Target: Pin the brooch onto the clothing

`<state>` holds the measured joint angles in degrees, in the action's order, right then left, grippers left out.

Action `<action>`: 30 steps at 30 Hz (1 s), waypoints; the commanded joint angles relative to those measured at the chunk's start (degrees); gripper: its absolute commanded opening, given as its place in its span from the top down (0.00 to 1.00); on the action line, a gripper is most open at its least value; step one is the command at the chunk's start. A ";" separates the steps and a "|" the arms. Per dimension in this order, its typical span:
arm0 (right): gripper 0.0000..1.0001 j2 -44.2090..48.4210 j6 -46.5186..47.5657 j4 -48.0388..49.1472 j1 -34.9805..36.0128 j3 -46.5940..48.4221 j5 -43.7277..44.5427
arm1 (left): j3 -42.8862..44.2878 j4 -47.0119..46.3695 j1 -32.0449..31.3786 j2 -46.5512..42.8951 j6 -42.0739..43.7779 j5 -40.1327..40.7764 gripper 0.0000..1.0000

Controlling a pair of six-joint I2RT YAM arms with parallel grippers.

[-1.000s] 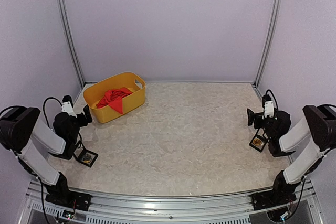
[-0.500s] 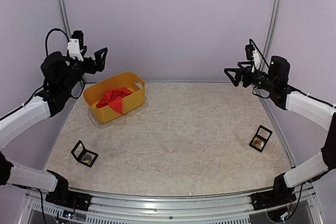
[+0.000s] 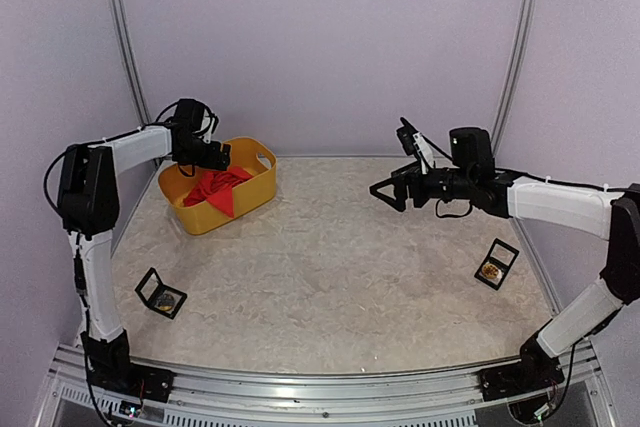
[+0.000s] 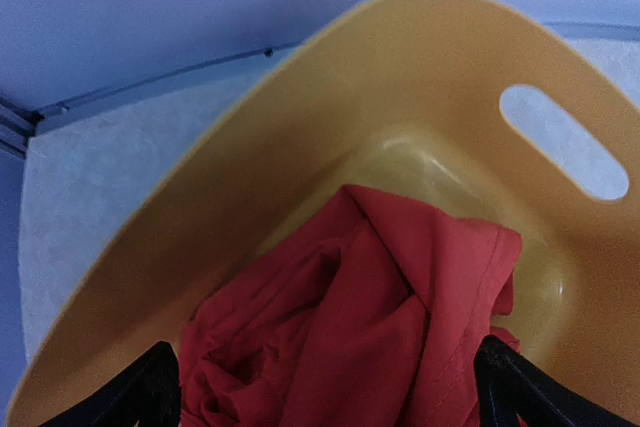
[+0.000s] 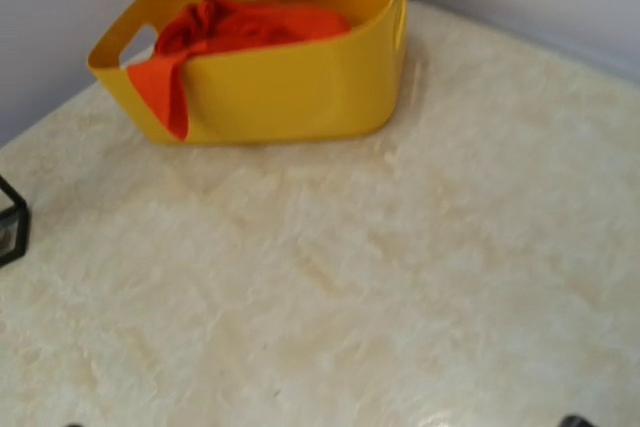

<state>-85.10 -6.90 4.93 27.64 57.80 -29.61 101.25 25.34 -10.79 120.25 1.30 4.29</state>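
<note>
Both arms have swung in from the table's sides. The left gripper (image 3: 218, 157) now hangs right over the yellow basket (image 3: 255, 195), its jaws spread wide and empty. The crumpled red T-shirt (image 4: 380, 317) lies inside the basket, just below them. The right gripper (image 3: 388, 162), likewise spread and empty, faces the basket from mid-table. The left black box (image 3: 160, 294) and right black box (image 3: 496, 264) sit untouched, so fetching the shirt looks like the first step.
</note>
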 commanded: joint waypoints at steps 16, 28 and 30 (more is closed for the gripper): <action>0.01 6.25 -1.40 -2.96 4.18 5.78 -0.17 | -1.24 -9.62 -28.56 -29.14 7.15 2.92 1.00; 0.00 15.25 -0.26 -13.69 4.09 5.25 16.21 | -15.77 -3.86 -40.37 -24.75 5.48 -11.67 0.27; 0.01 13.61 -1.00 -17.54 4.01 5.53 21.02 | -14.90 -1.73 -40.34 -21.90 8.80 -12.31 0.11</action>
<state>-68.58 -7.49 -2.96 31.40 62.61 -18.70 86.78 17.21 -50.59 93.21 5.78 -2.66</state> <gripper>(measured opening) 0.995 0.629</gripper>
